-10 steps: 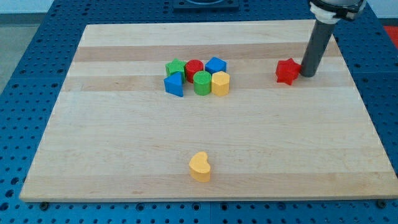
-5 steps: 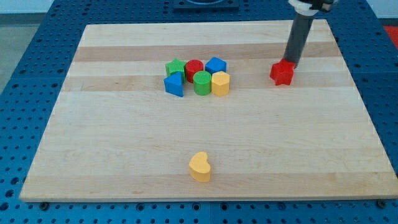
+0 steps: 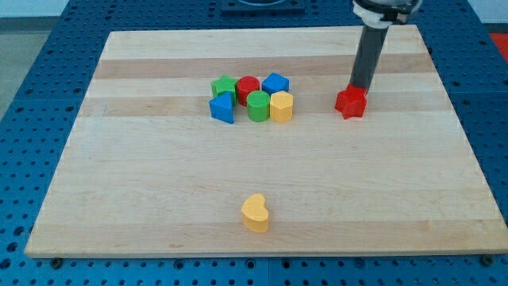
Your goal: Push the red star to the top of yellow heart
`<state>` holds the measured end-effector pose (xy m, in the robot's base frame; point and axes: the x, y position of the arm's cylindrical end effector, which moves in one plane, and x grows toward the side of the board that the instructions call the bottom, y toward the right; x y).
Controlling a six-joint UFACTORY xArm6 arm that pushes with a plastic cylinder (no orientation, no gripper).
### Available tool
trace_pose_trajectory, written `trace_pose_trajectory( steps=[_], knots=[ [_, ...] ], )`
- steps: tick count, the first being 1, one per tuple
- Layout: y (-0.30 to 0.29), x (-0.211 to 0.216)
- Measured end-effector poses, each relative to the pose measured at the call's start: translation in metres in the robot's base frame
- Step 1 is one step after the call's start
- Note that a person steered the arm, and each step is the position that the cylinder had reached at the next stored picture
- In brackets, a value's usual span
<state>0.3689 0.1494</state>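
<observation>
The red star (image 3: 350, 103) lies on the wooden board at the view's upper right. My tip (image 3: 359, 88) touches the star's top right edge, with the dark rod rising toward the view's top. The yellow heart (image 3: 255, 212) lies near the board's bottom edge, about mid-width, far below and to the left of the star.
A tight cluster sits at the upper middle: a green block (image 3: 224, 85), a red cylinder (image 3: 248, 86), a blue block (image 3: 275, 83), a blue triangular block (image 3: 223, 107), a green cylinder (image 3: 258, 106) and a yellow hexagonal block (image 3: 282, 106). The board's (image 3: 143, 175) right edge is well to the right of the star.
My tip has moved left and slightly toward the view's top, going from the star's right side to its top right. The red star has slid left and a little downward.
</observation>
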Motion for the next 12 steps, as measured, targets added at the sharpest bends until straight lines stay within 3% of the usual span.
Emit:
trace_pose_trajectory(
  steps=[6, 10, 12],
  knots=[
    [-0.020, 0.096],
    [-0.038, 0.102],
    [-0.038, 0.079]
  ],
)
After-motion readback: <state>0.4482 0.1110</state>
